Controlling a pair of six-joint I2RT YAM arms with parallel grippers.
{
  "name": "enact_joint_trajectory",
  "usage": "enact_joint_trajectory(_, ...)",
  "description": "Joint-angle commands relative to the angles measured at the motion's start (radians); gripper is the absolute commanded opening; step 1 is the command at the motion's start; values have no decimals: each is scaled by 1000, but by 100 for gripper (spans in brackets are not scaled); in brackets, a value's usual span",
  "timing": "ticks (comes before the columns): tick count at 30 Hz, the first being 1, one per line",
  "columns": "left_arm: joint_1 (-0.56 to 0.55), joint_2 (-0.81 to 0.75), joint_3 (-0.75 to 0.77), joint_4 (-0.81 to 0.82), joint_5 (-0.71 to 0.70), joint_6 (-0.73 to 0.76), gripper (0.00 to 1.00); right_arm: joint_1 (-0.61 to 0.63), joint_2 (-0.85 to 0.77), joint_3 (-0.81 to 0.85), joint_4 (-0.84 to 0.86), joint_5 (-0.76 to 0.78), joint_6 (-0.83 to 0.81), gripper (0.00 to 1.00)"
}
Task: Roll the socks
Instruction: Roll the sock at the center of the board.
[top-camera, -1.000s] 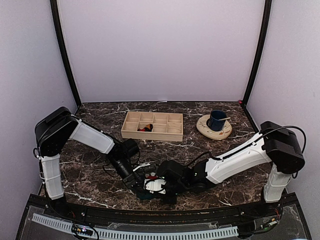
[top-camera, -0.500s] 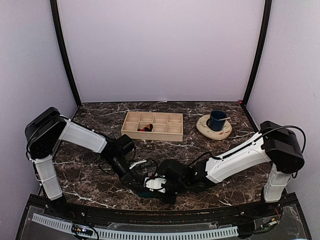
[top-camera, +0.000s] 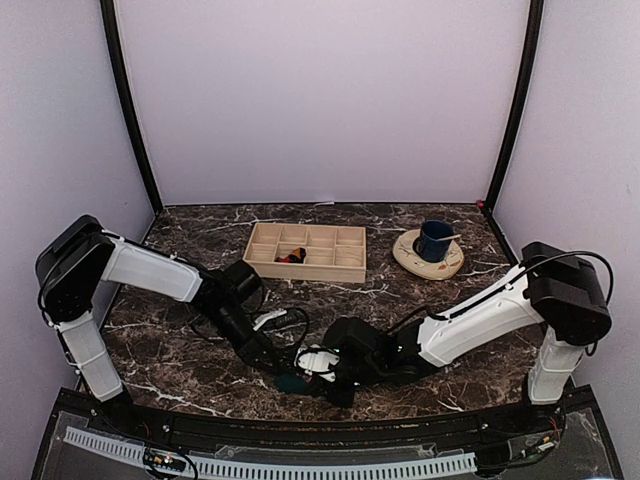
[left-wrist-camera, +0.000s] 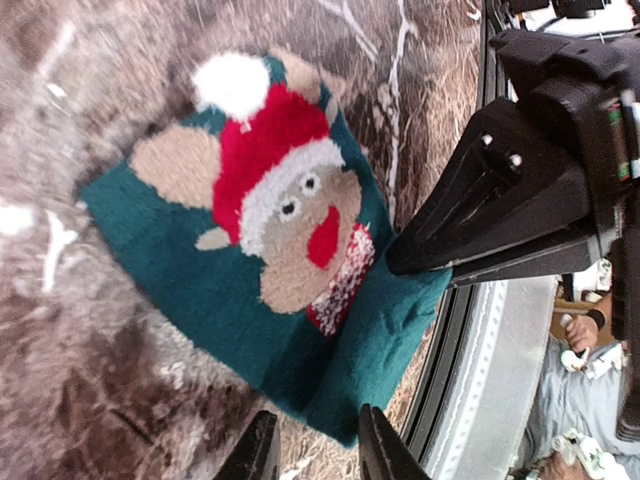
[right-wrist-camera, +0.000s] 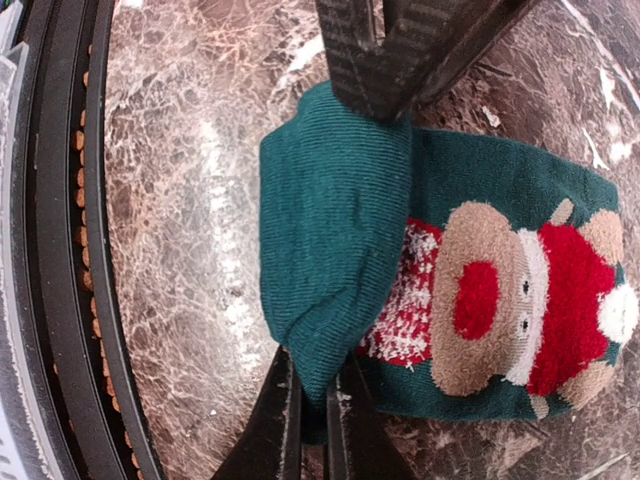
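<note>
The left arm has drawn back toward the left of the overhead frame. Its left fingers (left-wrist-camera: 378, 450) have spread and now stand partly open. They straddle the lower corner of the dark teal-green fabric sock (left-wrist-camera: 250, 270) with the red-and-white Santa figure, and they do not appear to pinch it. The right fingers (right-wrist-camera: 280, 430) stay clamped shut on the turned-over end of that sock, so the fold now hangs on them alone. I judge this a handover. One flap is doubled over and held, the roll is barely begun, and the left arm is free to take a fresh hold.

In the overhead view the sock lies on the dark marbled surface (top-camera: 160, 370), low and just left of centre, close to the near rail and largely hidden under the two wrists. In the right wrist picture its long axis runs left to right. The folded end is at the left and the white pom-pom of the hat is at the far right edge. In the left wrist picture the same axis slants from upper left to lower right, fold lowest.
</note>
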Motion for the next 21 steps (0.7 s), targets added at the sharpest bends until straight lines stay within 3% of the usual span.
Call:
enact_joint_trajectory(1, 12, -79, -22, 18, -51, -18, 30, -17, -11, -33, -7, -35, 74, 0)
enact_joint_trajectory(21, 14, -275, -105, 121, -236, -25, 31, -157, 28, -36, 52, -384, 246, 0)
